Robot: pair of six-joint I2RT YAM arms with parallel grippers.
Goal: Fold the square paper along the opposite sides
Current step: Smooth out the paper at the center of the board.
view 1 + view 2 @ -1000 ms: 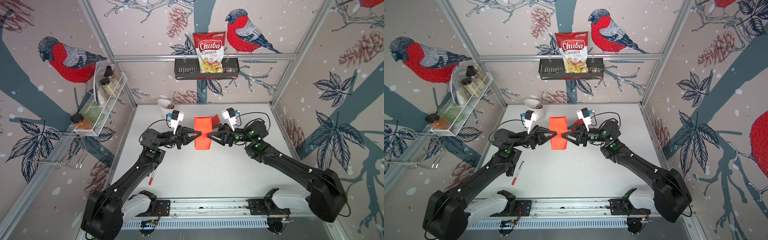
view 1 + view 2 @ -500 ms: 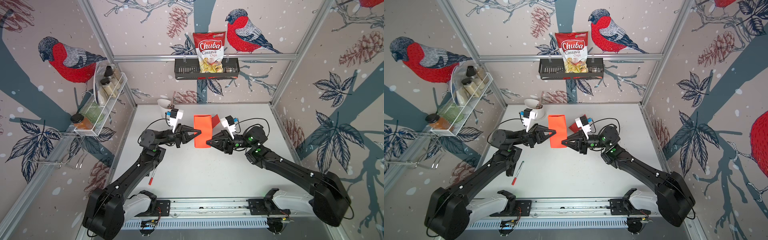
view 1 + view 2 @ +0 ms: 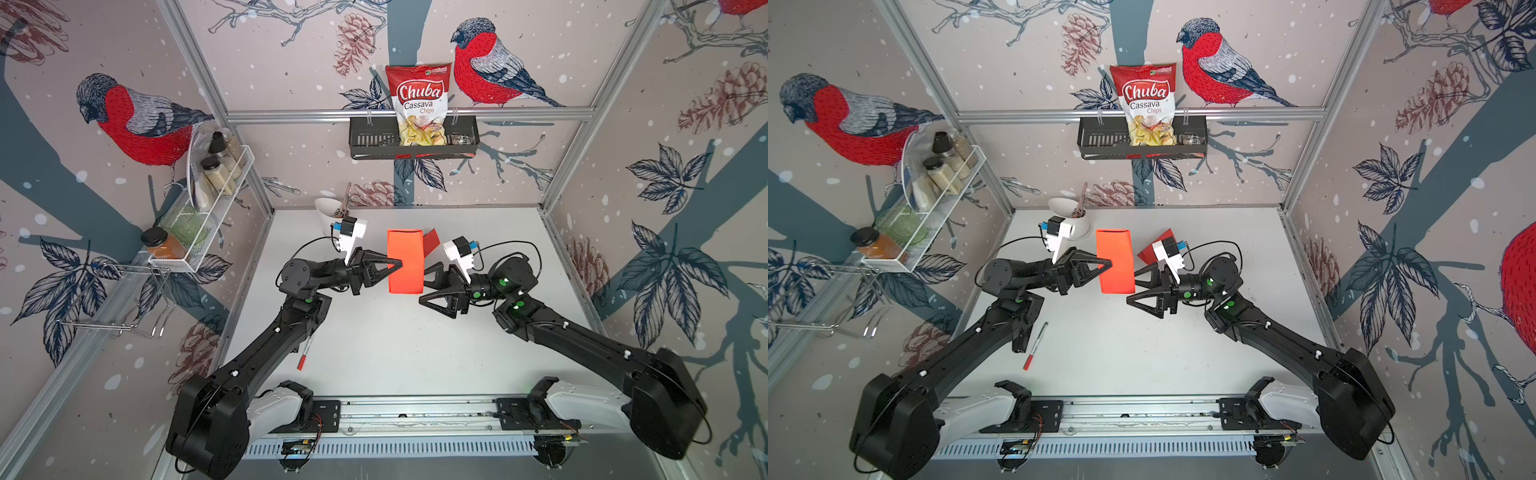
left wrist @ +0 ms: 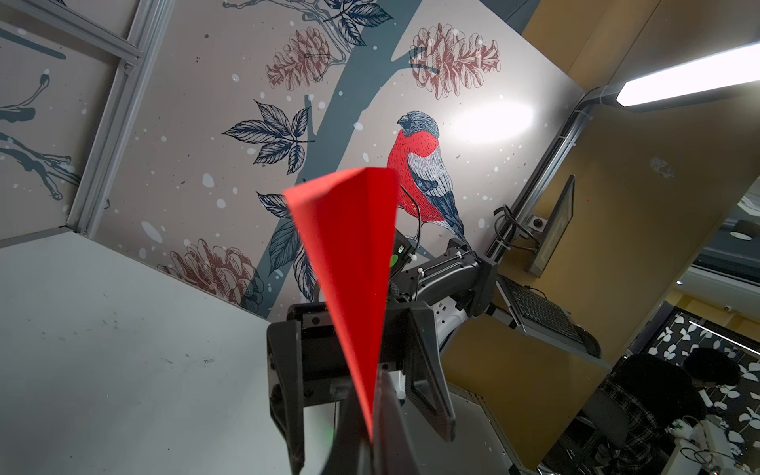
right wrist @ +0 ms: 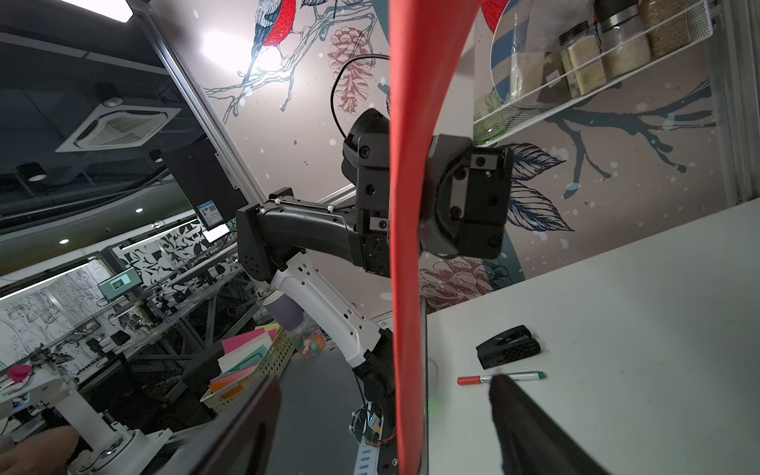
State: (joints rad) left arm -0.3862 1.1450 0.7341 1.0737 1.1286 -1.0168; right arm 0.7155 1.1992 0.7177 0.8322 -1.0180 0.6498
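L gripper (image 3: 397, 264) had its jaws pressed together on the 9 o'clock edge of the red paper (image 3: 405, 262), holding it up off the white table (image 3: 415, 353), approx mid-table, a bit toward 12 o'clock. Paper was doubled over, w/ a loose flap (image 3: 432, 241) poking out at its 2 o'clock corner. R gripper (image 3: 422, 286) sat at the paper's 4 o'clock, jaws spread wide, gripping nothing; touching or not, couldn't tell. Red marker (image 3: 303, 357) lay at 7 o'clock by the L arm.

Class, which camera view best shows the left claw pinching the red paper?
Left wrist view: the left claw is shut on the red paper, close-up. Both top views show that pinch small; the right wrist shows the paper edge-on.
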